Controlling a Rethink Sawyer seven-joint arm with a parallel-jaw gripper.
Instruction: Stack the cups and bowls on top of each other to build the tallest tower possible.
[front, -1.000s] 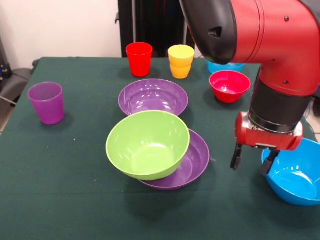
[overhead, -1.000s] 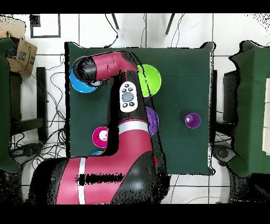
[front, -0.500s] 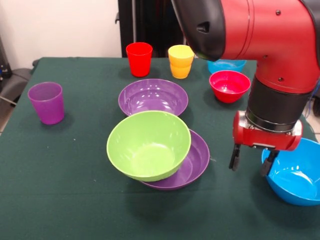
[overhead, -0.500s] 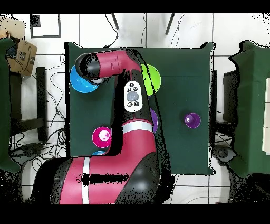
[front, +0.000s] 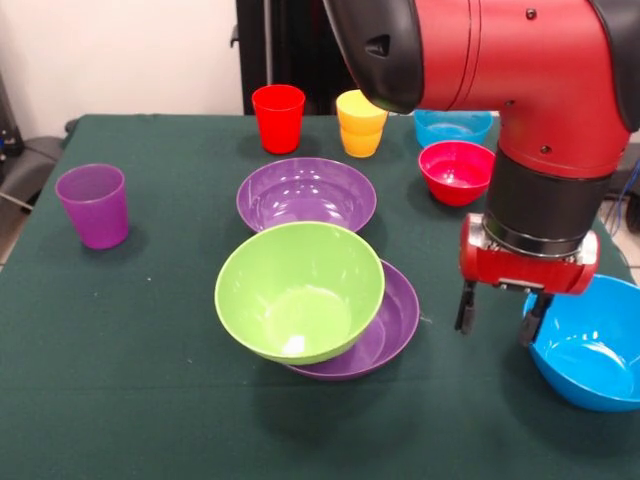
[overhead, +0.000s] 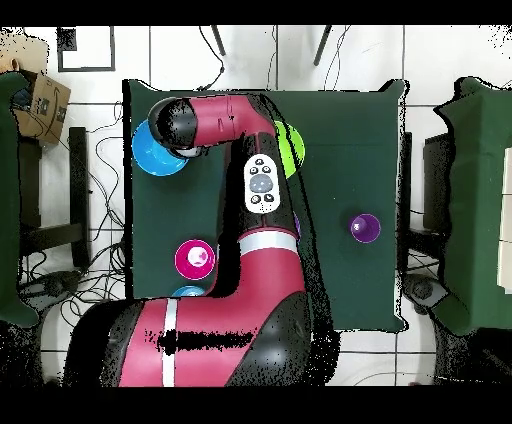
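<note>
My gripper (front: 496, 318) is open and empty, low over the table, just left of the large blue bowl (front: 590, 350); one fingertip (front: 529, 326) hangs beside its rim. The lime green bowl (front: 300, 290) rests tilted in a large purple bowl (front: 398, 318). A second large purple bowl (front: 306, 193) lies behind them. The red cup (front: 278, 118) and yellow-orange cup (front: 362, 122) stand at the far edge, and the purple cup (front: 93, 205) stands at the left. The small red bowl (front: 458, 170) and light blue bowl (front: 452, 127) sit behind the arm. The small green bowl is out of view.
In the overhead view the arm (overhead: 255, 190) covers the table's middle and hides the gripper. The blue bowl (overhead: 150, 152), lime green bowl (overhead: 293, 145), purple cup (overhead: 365, 228) and red bowl (overhead: 195, 260) show around it. The blue bowl sits at the table's edge.
The arm has shifted a little to the left in the front view, but the gripper is still beside the blue bowl's rim. The gripper stays open. The bowls and cups have not moved.
</note>
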